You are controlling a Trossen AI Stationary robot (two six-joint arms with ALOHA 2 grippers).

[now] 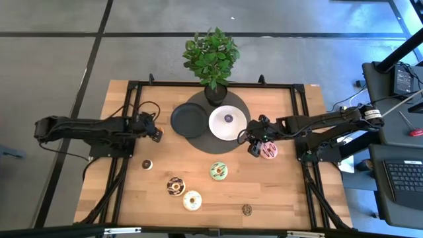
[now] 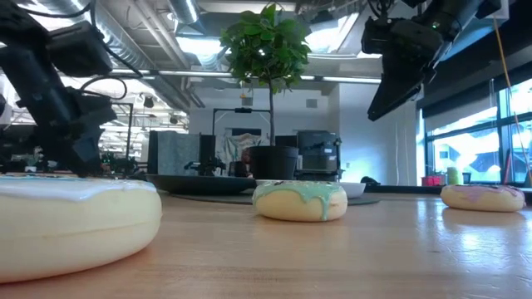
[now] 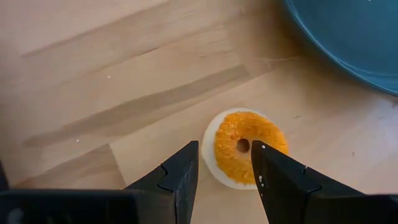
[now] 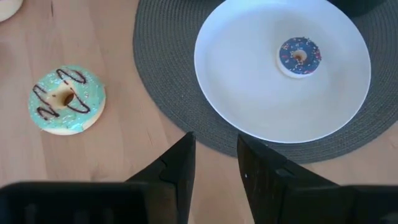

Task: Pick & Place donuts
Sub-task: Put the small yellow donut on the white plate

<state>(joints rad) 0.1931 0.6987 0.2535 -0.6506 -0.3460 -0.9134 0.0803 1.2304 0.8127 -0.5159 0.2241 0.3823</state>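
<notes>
I've got the left gripper (image 3: 224, 177) hovering over the desk (image 1: 277, 192), fingers (image 3: 180, 180) parted a bit w/ nothing between them; a small orange donut (image 3: 245, 147) sits just ahead of the tips, not touched. The dark plate (image 3: 348, 37) lies further out beyond that donut.

Right gripper (image 4: 214, 165) is up off the desk too, fingers (image 4: 171, 174) narrowly apart, empty. Straight ahead of its tips is the edge of the grey mat (image 4: 161, 81) and the white plate (image 4: 249, 74), which carries a small dark sprinkled donut (image 4: 299, 56). Off to one side of the fingers: green donut (image 4: 66, 99) w/ brown drizzle, on bare wood.

From above, the pink donut (image 1: 269, 151) is right beside the right gripper (touching or not, can't tell). Choc donut (image 1: 176, 186), cream donut (image 1: 192, 200) and a tiny brown one (image 1: 246, 209) lie well apart from both.
</notes>
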